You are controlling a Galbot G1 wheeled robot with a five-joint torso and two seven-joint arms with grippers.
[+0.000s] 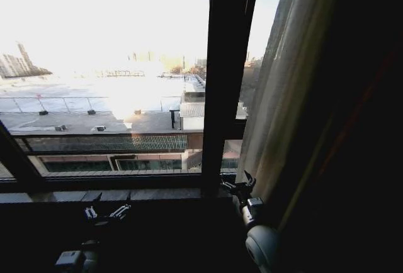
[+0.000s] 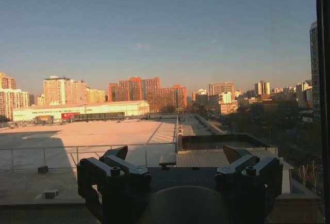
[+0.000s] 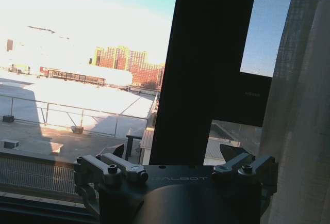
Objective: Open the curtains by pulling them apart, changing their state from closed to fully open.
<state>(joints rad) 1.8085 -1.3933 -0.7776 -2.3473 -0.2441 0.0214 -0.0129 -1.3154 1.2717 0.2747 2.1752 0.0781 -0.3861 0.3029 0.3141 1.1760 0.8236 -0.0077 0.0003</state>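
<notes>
Curtains (image 1: 283,84): one sheer, cream-beige panel, already bunched at the right side of the window, hanging from above the picture down to about sill level; long axis vertical, pleats running top to bottom with a slight lean toward the right as they rise. The glass to its left stands uncovered, with rooftops and sky in plain sight. Dark window frame bar (image 1: 225,78): upright, just left of the panel's inner edge. Right gripper (image 1: 237,183): raised in front of the sill at the foot of that bar, fingers spread and holding nothing; the panel lies immediately to its right, close by, and whether cloth and finger touch cannot be made out. In the right wrist view the same fabric (image 3: 304,110) stands beside one spread finger (image 3: 233,155). Left gripper (image 1: 104,214): low before the sill, well apart from the panel, likewise spread and empty, facing bare glass. Judgement: the right arm is much the nearer; any remaining pull would run rightward, across the pleats.
</notes>
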